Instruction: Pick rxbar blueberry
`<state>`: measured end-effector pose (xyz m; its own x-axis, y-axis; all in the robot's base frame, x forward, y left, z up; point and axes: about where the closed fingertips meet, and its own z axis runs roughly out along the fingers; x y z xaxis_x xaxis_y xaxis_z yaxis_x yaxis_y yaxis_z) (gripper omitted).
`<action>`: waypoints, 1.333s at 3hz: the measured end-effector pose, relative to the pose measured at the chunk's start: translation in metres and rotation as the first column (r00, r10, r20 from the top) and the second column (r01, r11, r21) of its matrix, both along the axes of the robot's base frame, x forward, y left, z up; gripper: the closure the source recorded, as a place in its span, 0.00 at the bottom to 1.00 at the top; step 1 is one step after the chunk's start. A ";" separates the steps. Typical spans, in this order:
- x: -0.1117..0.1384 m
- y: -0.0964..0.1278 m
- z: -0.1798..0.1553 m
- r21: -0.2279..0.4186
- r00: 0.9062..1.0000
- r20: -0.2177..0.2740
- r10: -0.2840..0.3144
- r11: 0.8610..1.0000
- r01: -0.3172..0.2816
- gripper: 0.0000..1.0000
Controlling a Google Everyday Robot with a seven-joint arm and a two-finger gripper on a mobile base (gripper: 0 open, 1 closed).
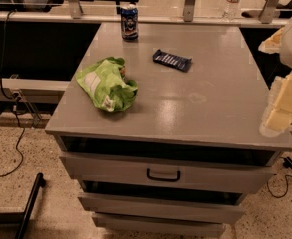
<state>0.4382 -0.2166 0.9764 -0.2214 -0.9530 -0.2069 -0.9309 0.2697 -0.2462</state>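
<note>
The rxbar blueberry (pixel 172 60) is a small flat dark navy bar with pale lettering. It lies flat on the grey cabinet top (pixel 205 108), toward the back middle. My gripper (pixel 282 108) is at the right edge of the view, pale yellow, hanging over the cabinet's right edge. It is well to the right of the bar and nearer the front, apart from it and holding nothing that shows.
A crumpled lime-green chip bag (pixel 106 85) lies at the left of the top. An upright blue drink can (pixel 129 21) stands at the back. A clear bottle (pixel 233 0) stands behind the rail. Drawers with a black handle (pixel 164 176) sit below.
</note>
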 end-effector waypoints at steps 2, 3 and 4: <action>0.013 0.002 -0.003 0.040 1.000 0.016 0.011 0.999 -0.011 0.00; 0.051 0.005 -0.006 0.059 0.997 0.047 0.059 0.996 -0.062 0.00; 0.102 0.014 -0.005 0.091 0.990 0.092 0.111 0.989 -0.119 0.00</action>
